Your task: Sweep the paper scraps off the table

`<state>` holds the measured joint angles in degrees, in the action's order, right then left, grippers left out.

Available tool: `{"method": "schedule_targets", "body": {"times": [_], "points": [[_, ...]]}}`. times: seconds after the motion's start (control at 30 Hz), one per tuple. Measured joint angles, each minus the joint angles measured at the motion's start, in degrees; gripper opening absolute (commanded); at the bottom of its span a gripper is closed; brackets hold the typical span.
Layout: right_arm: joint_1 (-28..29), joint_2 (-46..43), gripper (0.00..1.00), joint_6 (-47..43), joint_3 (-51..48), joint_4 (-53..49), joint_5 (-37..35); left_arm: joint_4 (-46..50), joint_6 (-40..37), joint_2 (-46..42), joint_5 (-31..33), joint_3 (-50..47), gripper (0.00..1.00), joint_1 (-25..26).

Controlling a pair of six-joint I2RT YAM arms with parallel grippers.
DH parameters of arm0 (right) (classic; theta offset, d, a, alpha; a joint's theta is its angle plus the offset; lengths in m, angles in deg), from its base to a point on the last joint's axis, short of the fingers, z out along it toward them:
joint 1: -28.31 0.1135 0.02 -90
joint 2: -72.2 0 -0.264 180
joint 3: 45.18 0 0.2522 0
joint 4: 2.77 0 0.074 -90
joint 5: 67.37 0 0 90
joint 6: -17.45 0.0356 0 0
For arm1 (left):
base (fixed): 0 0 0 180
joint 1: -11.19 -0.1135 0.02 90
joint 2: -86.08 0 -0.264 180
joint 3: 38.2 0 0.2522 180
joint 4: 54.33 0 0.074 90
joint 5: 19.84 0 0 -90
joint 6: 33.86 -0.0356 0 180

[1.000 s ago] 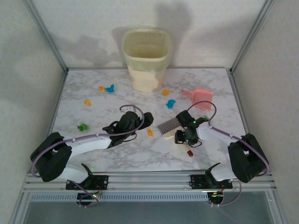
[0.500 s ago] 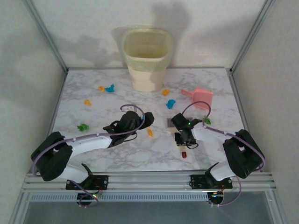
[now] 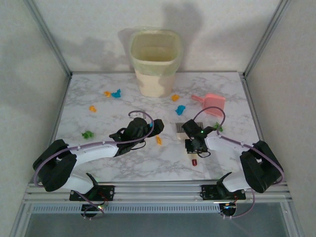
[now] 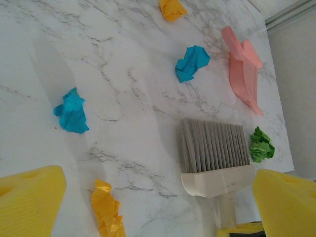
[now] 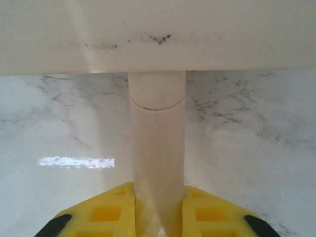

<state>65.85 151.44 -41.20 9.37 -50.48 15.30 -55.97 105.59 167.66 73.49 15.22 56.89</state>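
Observation:
Paper scraps lie scattered on the table (image 3: 123,163): orange (image 3: 107,93), blue (image 3: 116,93) and green (image 3: 88,134) ones on the left, an orange one (image 3: 158,140) in the middle, a blue one (image 3: 180,109) further back. A cream brush (image 3: 180,127) with grey bristles lies at the centre, bristles pointing away. My right gripper (image 3: 193,144) is shut on its handle (image 5: 157,148). My left gripper (image 3: 153,127) hovers open just left of the brush (image 4: 215,158), above an orange scrap (image 4: 107,212). A green scrap (image 4: 261,144) lies right of the bristles.
A pink dustpan (image 3: 212,102) lies at the back right, past the brush. A cream waste bin (image 3: 155,61) stands at the back centre. A small red bit (image 3: 194,162) sits near the front, just in front of my right gripper. An aluminium frame edges the table.
My right gripper has shut on the brush handle. The brush has turned from a slant to point its bristles straight away. The left arm has barely moved.

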Motion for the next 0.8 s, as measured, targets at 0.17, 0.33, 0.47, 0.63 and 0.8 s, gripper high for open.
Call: {"method": "schedule_targets", "body": {"times": [0.17,0.33,0.47,0.63,0.8], "points": [[0.0,-6.2,0.00,0.5,-0.1,0.3,1.1,-3.8,-0.6,-0.2,-3.0,-0.4,0.91,0.7],[0.0,-11.8,0.00,1.3,0.0,0.2,2.6,-8.6,-1.7,-0.9,-7.4,-1.4,0.85,1.9],[0.0,-14.3,0.00,2.4,1.1,-0.9,4.0,-12.2,-2.3,-0.9,-10.7,-1.9,0.82,2.8],[0.1,-14.8,0.00,3.8,4.2,-1.7,7.2,-14.3,-3.2,-0.9,-13.8,-1.9,0.75,3.8],[1.4,-14.0,0.00,5.4,7.2,-3.2,8.7,-15.1,-3.2,-0.5,-15.6,-1.8,0.74,3.9]]}}
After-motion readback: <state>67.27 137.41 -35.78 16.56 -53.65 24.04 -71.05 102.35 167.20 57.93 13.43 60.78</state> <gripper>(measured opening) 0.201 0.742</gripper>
